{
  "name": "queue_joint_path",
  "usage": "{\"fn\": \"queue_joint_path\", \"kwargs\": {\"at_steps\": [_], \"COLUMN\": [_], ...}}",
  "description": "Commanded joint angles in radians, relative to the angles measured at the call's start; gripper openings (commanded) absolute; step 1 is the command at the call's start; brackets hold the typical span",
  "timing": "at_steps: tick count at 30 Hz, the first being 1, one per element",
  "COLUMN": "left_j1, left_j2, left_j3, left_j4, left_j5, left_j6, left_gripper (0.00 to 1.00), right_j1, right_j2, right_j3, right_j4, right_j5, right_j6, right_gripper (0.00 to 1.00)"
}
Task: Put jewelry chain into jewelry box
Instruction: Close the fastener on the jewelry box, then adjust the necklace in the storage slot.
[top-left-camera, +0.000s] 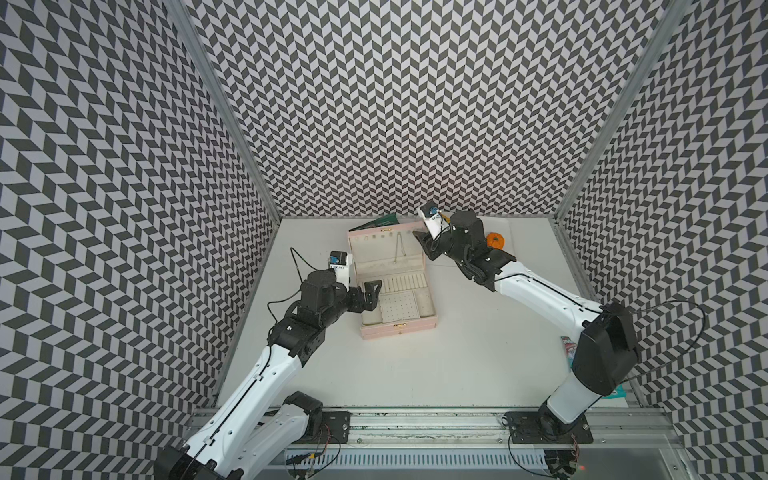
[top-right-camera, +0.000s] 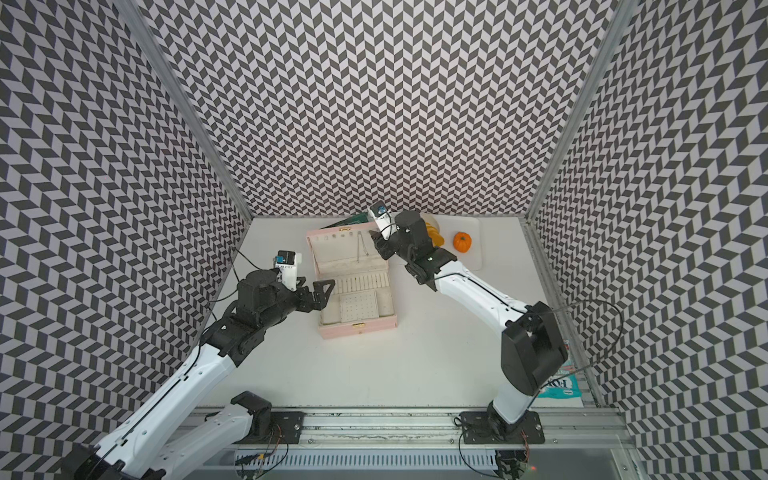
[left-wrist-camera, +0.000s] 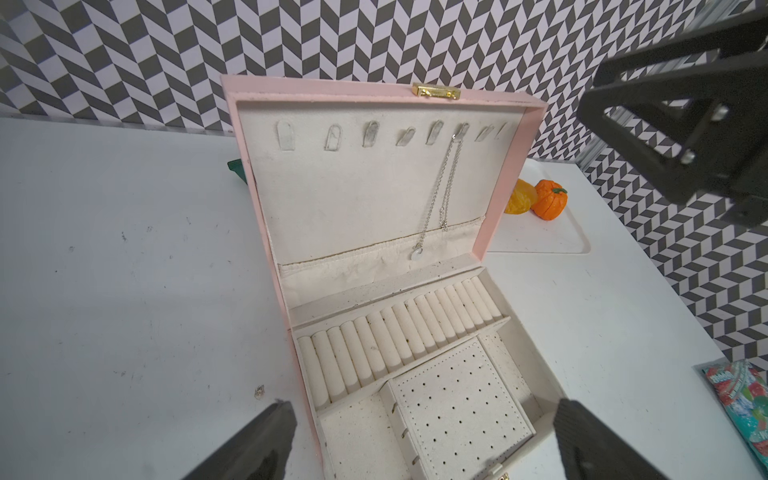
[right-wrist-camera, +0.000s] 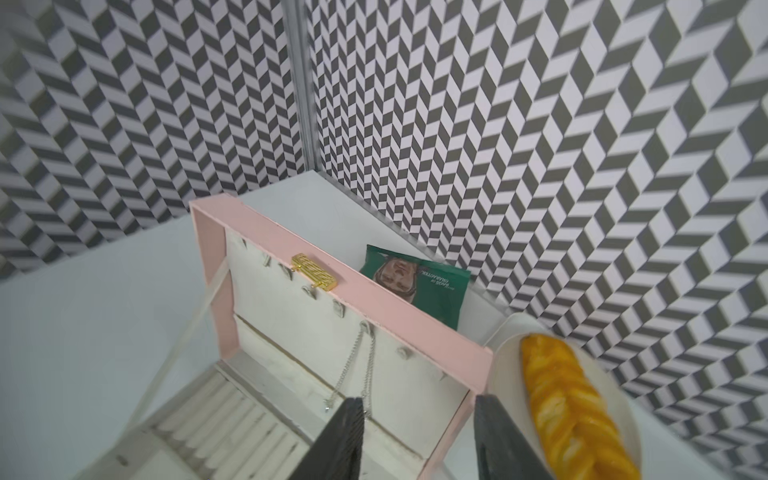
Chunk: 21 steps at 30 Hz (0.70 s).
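Since the jewelry chain hangs from a hook on the raised lid of the jewelry box in both top views, the placing looks all but done. The step in hand reads as release and retreat. There the right gripper sits at the lid's upper corner on the robot's right, near the chain. The left gripper hovers at the left side of the box's base, well apart from the chain. In a top view the chain shows as a thin doubled line down the cream lining, ending above the ring rolls.

In the left wrist view, the chain loops over one of the hooks nearer the right arm's side and drops in two strands. Its small pendant rests on the gathered pocket at the foot of the lid. The left gripper has its fingers spread wide on either side of the base and holds nothing.

In the right wrist view, the right gripper has its jaws partly apart with nothing between them. The chain's lower end hangs just beside one finger; whether they touch cannot be told. The next move seems to call for drawing this gripper straight back from the lid. Catching a strand could pull the chain off its hook.
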Motion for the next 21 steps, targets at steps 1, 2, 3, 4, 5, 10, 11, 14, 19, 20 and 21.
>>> {"fn": "queue_joint_path", "kwargs": {"at_steps": [1, 2, 3, 4, 5, 10, 11, 14, 19, 20, 21], "left_j1": [0.004, 0.003, 0.003, 0.002, 0.002, -0.002, -0.003, -0.01, -0.02, -0.021, -0.022], "left_j2": [-0.026, -0.03, -0.033, -0.037, -0.04, -0.059, -0.064, -0.076, -0.075, -0.073, -0.072], "left_j3": [-0.009, -0.012, -0.013, -0.014, -0.014, -0.021, -0.022, -0.022, -0.013, -0.011, -0.009], "left_j4": [0.0, -0.002, -0.006, -0.01, -0.015, -0.048, -0.054, -0.067, -0.069, -0.069, -0.067], "left_j5": [-0.024, -0.029, -0.031, -0.037, -0.048, -0.165, -0.177, -0.188, -0.179, -0.173, -0.168], "left_j6": [-0.018, -0.019, -0.021, -0.025, -0.03, -0.071, -0.069, -0.068, -0.065, -0.064, -0.063], "left_gripper": [1.0, 1.0, 1.0, 1.0, 1.0, 1.0, 1.0, 1.0, 1.0, 1.0, 1.0], "right_j1": [0.01, 0.011, 0.011, 0.013, 0.013, 0.018, 0.019, 0.019, 0.017, 0.017, 0.017], "right_j2": [0.002, 0.009, 0.015, 0.019, 0.022, 0.049, 0.055, 0.072, 0.115, 0.123, 0.133], "right_j3": [-0.038, -0.053, -0.077, -0.108, -0.145, -0.251, -0.257, -0.282, -0.289, -0.288, -0.284], "right_j4": [0.0, 0.006, 0.026, 0.064, 0.118, 0.306, 0.322, 0.377, 0.437, 0.451, 0.46], "right_j5": [-0.049, -0.078, -0.102, -0.135, -0.166, -0.187, -0.18, -0.155, -0.139, -0.136, -0.132], "right_j6": [0.471, 0.552, 0.64, 0.711, 0.777, 1.001, 1.032, 1.13, 1.234, 1.25, 1.261], "right_gripper": [0.46, 0.45, 0.44, 0.44, 0.44, 0.38, 0.37, 0.36, 0.34, 0.33, 0.32]}}
